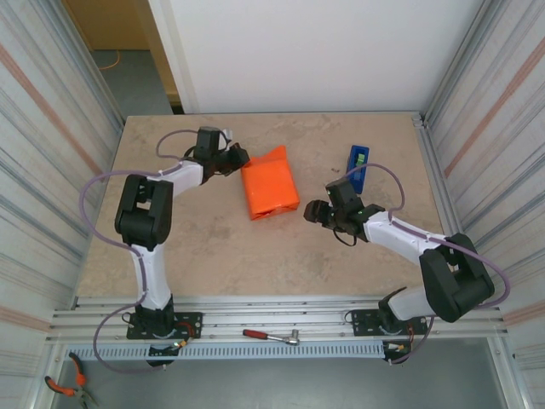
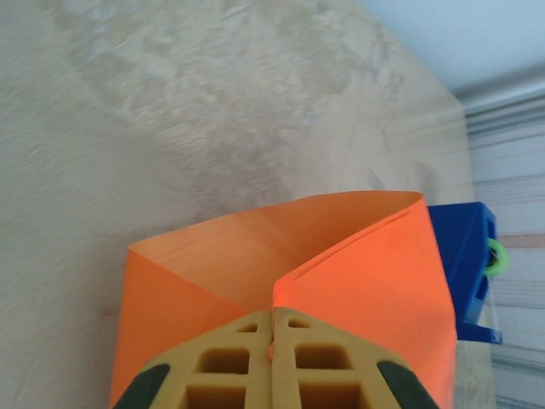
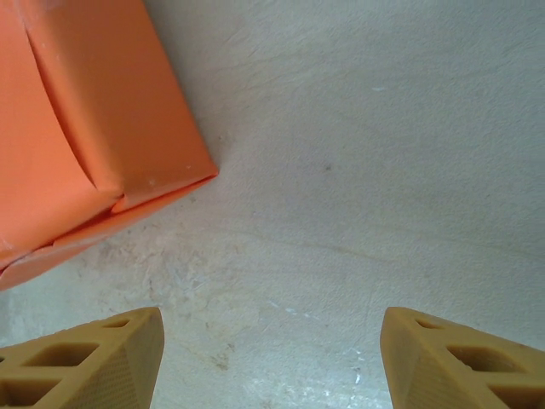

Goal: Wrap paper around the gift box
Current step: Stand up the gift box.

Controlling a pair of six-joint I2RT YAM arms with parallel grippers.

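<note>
The orange paper (image 1: 271, 189) lies folded into a bundle at mid-table, and the gift box is hidden inside it. My left gripper (image 1: 241, 158) sits at the bundle's far left end. In the left wrist view this gripper (image 2: 272, 313) is shut on a raised fold of the paper (image 2: 341, 273), with a sliver of orange pinched between the pads. My right gripper (image 1: 311, 211) stands open just right of the bundle's near corner. Between its fingers (image 3: 271, 319) there is only bare tabletop, and the paper (image 3: 85, 128) lies up and to the left.
A blue tape dispenser (image 1: 358, 164) stands right of the bundle, behind my right arm; it also shows past the paper (image 2: 464, 273). A red-handled tool (image 1: 271, 336) lies on the front rail. Orange-handled pliers (image 1: 64, 388) lie below the table edge. Corrugated walls close in both sides.
</note>
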